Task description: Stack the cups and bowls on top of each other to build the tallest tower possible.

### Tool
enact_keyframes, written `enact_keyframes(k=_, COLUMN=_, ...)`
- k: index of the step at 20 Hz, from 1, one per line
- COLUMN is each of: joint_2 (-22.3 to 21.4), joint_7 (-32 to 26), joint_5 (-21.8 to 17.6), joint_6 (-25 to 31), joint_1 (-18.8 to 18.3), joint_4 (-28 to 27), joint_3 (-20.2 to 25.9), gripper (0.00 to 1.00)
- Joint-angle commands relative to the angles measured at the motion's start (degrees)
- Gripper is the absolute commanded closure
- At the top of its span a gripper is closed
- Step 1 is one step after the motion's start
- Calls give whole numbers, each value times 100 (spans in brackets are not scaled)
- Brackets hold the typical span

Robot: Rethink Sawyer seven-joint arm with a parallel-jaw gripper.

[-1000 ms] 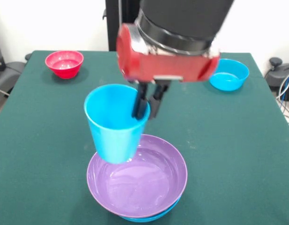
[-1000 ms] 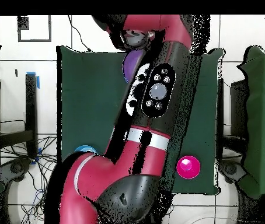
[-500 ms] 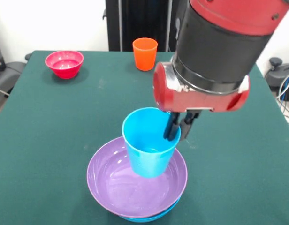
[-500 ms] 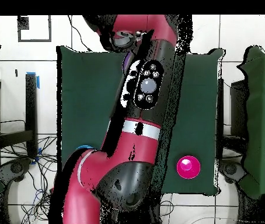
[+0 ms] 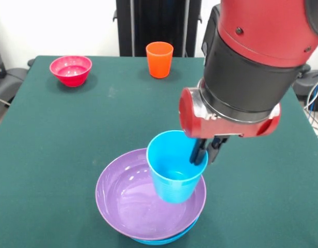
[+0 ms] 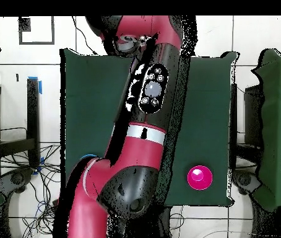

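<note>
- Front view: the gripper (image 5: 205, 153) pinches the right-hand rim of the light blue cup (image 5: 175, 165), one finger inside the wall and one outside, so it is closed on the cup.
- The light blue cup hangs slightly tilted over the purple bowl (image 5: 136, 204), its base over the bowl's right half; whether it touches the bowl's floor cannot be told.
- The purple bowl sits nested in a blue bowl (image 5: 164, 240), of which only a thin edge shows below its near rim, at the near edge of the green table (image 5: 71, 134).
- An orange cup (image 5: 159, 59) stands upright near the far edge, well apart from the stack.
- A small crimson bowl (image 5: 70, 70) rests upright at the far left corner.
- Overhead view: the red and black arm (image 6: 144, 118) stretches across the table and covers the stack and the gripper.
- The crimson bowl (image 6: 199, 178) shows as a bright pink round to the arm's right, near the table's lower edge.
</note>
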Motion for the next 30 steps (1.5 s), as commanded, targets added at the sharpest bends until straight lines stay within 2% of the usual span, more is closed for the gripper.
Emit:
enact_keyframes(k=1, joint_2=196, joint_7=539, joint_5=319, joint_6=142, joint_1=-40, joint_4=-183, joint_3=-162, gripper=100)
enact_keyframes(k=9, joint_2=304, joint_7=375, joint_5=181, joint_6=-34, joint_1=17, joint_4=20, joint_3=-61, gripper=100)
enact_keyframes(k=15, joint_2=66, joint_7=41, joint_5=-308, joint_6=-136, joint_1=212, joint_4=601, joint_3=346, gripper=100)
enact_keyframes(k=16, joint_2=191, joint_7=102, joint_5=-45, joint_6=101, joint_1=61, joint_4=179, joint_3=25, gripper=100)
enact_keyframes(k=17, joint_2=184, joint_7=59, joint_5=-40, joint_6=114, joint_1=48, joint_4=157, joint_3=14, gripper=100)
enact_keyframes(k=18, joint_2=94, joint_7=-47, joint_5=-193, joint_6=36, joint_1=104, joint_4=342, joint_3=166, gripper=100)
enact_keyframes(k=25, joint_2=36, joint_7=-207, joint_5=-356, joint_6=-172, joint_1=160, joint_4=570, joint_3=386, gripper=100)
enact_keyframes(k=30, joint_2=-126, joint_7=-314, joint_5=-620, joint_6=-493, joint_1=270, joint_4=1007, joint_3=738, gripper=100)
